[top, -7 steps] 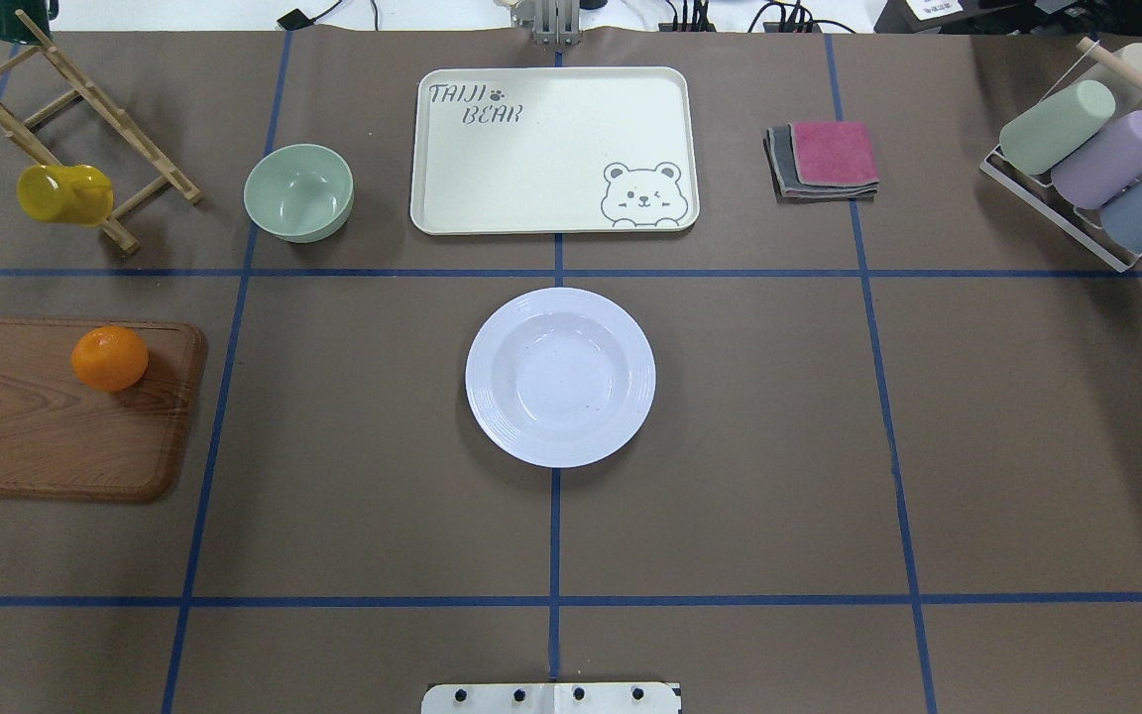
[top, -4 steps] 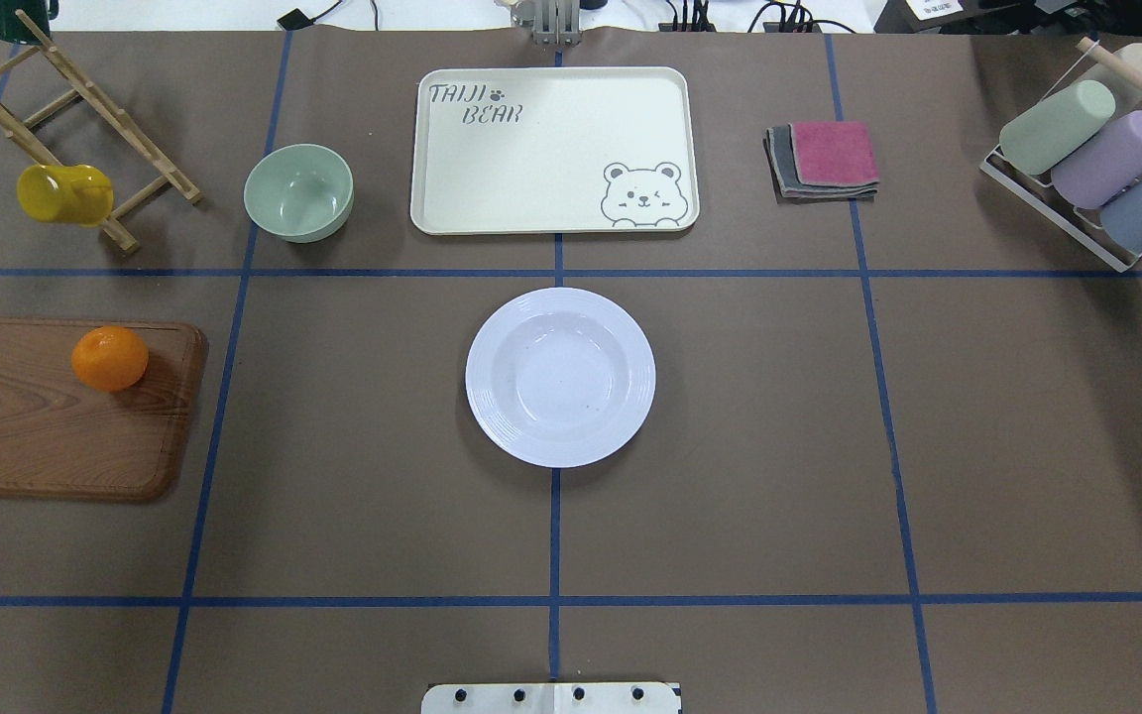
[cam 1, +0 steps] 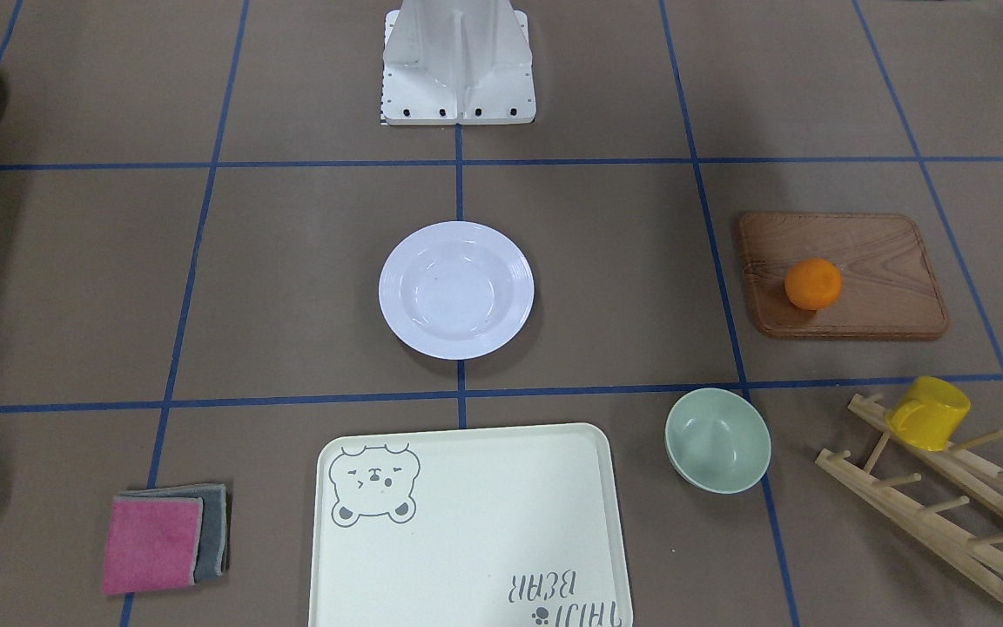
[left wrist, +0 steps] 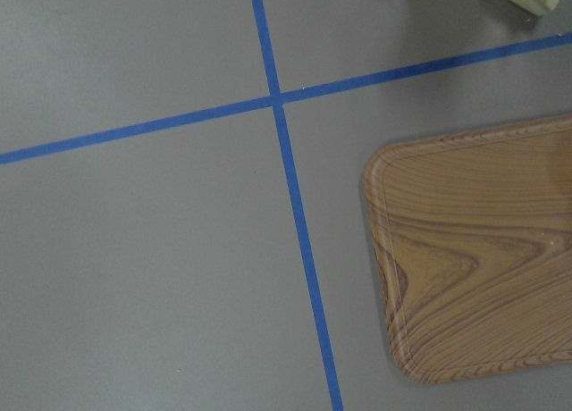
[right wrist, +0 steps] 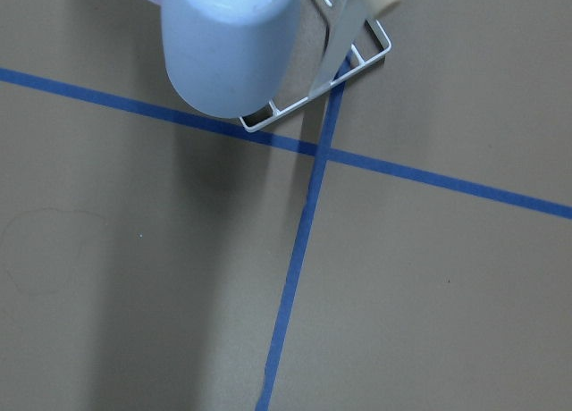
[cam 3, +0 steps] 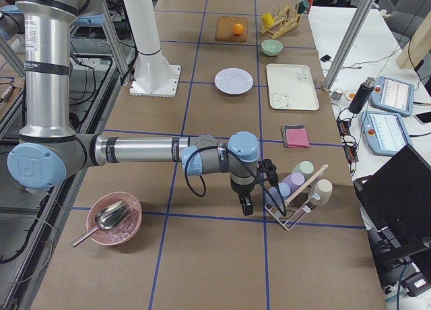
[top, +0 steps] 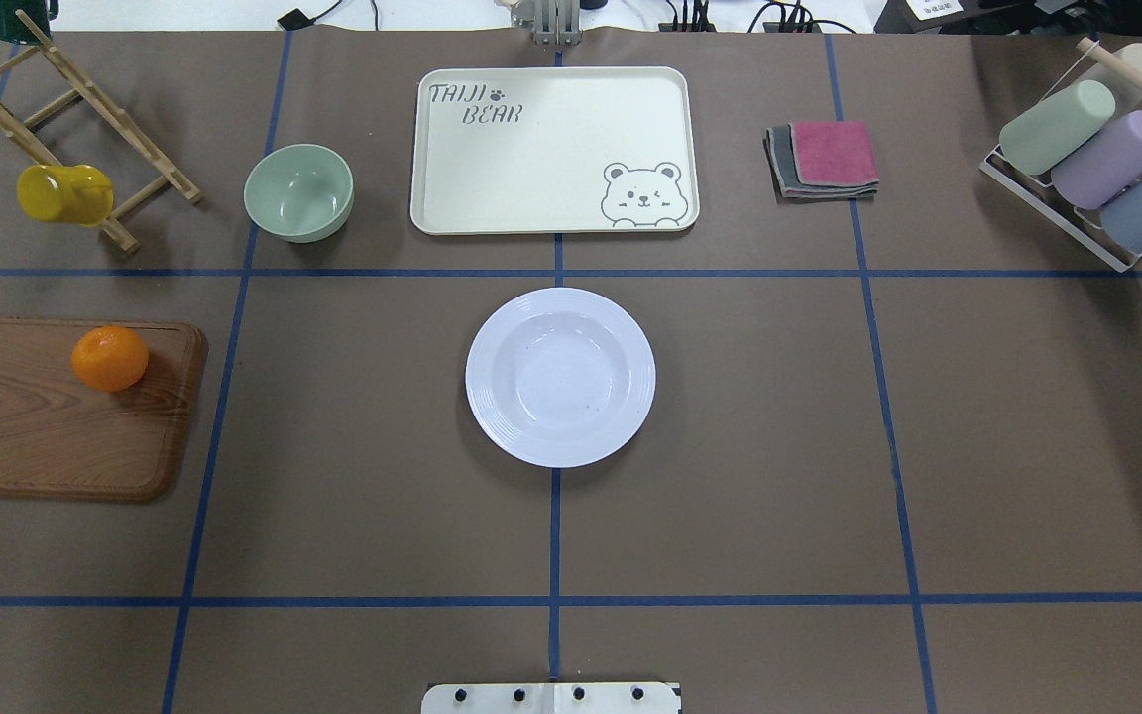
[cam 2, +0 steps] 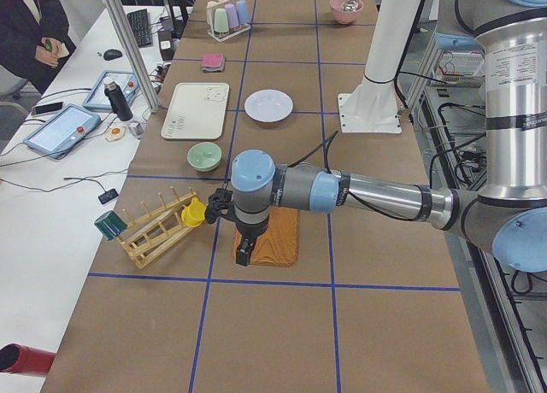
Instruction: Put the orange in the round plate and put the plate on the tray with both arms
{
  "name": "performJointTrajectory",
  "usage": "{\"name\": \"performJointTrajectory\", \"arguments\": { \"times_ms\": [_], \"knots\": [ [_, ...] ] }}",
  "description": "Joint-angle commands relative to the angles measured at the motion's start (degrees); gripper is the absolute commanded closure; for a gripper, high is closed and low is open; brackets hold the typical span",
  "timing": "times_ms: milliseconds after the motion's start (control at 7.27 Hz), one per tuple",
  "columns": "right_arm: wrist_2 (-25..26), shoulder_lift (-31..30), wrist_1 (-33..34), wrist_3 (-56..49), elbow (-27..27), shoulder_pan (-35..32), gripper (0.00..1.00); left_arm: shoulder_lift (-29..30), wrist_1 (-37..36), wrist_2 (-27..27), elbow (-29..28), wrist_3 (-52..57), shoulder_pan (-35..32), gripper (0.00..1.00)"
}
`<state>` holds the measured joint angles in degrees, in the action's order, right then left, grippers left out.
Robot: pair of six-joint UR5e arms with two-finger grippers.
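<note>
Orange point(top: 110, 358) sits on the board point(top: 36, 436), near its edge away from the robot, well apart from the empty plate point(top: 560, 377) at table centre. Tray point(top: 551, 149) lies beyond the plate. Left gripper point(cam 2: 244, 255) hangs over the board's outer end, not over the fruit; its opening cannot be told. Right gripper point(cam 3: 245, 206) is far off, opening likewise undetermined. Recommended: centre over the orange, spread wide, descend straight, close gently, as it may roll.
</note>
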<state>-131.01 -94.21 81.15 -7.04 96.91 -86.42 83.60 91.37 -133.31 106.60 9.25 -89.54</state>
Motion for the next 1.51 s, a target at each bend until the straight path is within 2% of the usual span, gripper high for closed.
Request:
{"name": "performJointTrajectory", "arguments": {
  "times_ms": [0,138,275,412,550,688,962,1238,1375],
  "knots": [
    [0.0,0.7,-8.1,1.5,0.5,2.4,0.00,2.2,9.2,-0.4,-2.1,0.1,0.0,0.01],
    [0.0,0.9,-10.4,4.3,0.8,7.0,0.00,1.7,9.6,-0.6,-2.1,0.2,0.1,0.01],
    [0.5,3.3,-10.7,7.8,0.7,10.1,0.00,2.2,10.8,-5.0,-2.5,-3.0,1.8,0.01],
    [0.7,3.8,-10.7,11.7,1.5,12.2,0.00,4.9,12.0,-6.4,-2.9,-11.0,9.0,0.02],
    [0.8,3.9,-10.7,14.4,2.8,13.0,0.00,5.5,14.9,-6.4,-3.1,-18.6,13.4,0.02],
    [0.9,3.9,-10.7,18.1,3.7,13.3,0.00,5.5,19.7,-4.6,-3.2,-26.3,16.5,0.01],
    [2.8,3.3,-10.7,20.1,4.1,13.4,0.00,7.2,25.1,5.7,-3.4,-40.9,27.5,0.01],
    [2.8,3.2,-10.7,20.1,4.0,13.4,0.00,8.4,25.1,12.5,-3.7,-45.5,34.8,0.01],
    [2.8,3.2,-10.7,20.1,4.0,13.4,0.00,8.4,25.2,13.2,-4.2,-46.2,36.2,0.01]
  ]
}}
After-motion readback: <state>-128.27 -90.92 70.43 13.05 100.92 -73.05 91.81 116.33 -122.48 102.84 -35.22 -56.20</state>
